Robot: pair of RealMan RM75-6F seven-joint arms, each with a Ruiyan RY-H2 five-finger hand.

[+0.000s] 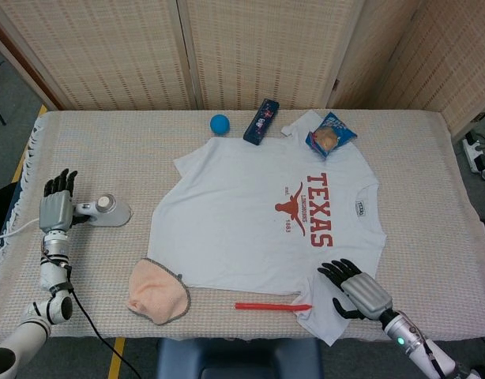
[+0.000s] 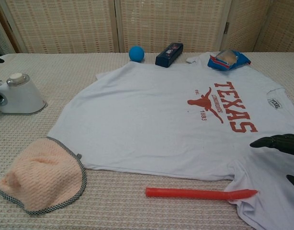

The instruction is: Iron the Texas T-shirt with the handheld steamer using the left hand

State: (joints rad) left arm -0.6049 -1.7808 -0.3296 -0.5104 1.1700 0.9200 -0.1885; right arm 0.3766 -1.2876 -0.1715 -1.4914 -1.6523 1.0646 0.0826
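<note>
Nearest me, my right hand (image 1: 359,291) rests on the lower sleeve of the Texas T-shirt (image 1: 250,213), fingers spread and holding nothing; in the chest view only its dark fingertips (image 2: 276,142) show at the right edge. Just to its left, a red stick (image 2: 195,193) lies along the table's front, its tip touching the sleeve hem. Further left sits a peach knitted cloth (image 2: 39,175) with a checked trim, touching the shirt's lower corner.

The shirt itself lies flat across the middle of the table (image 1: 432,158), print up, the red TEXAS lettering toward my right.

Out on the left, the handheld steamer (image 1: 104,209) stands on the tablecloth, well apart from the shirt. My left hand (image 1: 56,201) is just beside its handle with the fingers raised and splayed, gripping nothing; I cannot tell whether the palm touches the handle.

At the far edge, a blue ball (image 1: 219,122), a dark box (image 1: 261,121) and a blue snack packet (image 1: 330,134) sit by the shirt's upper hem, the packet on the sleeve.
</note>
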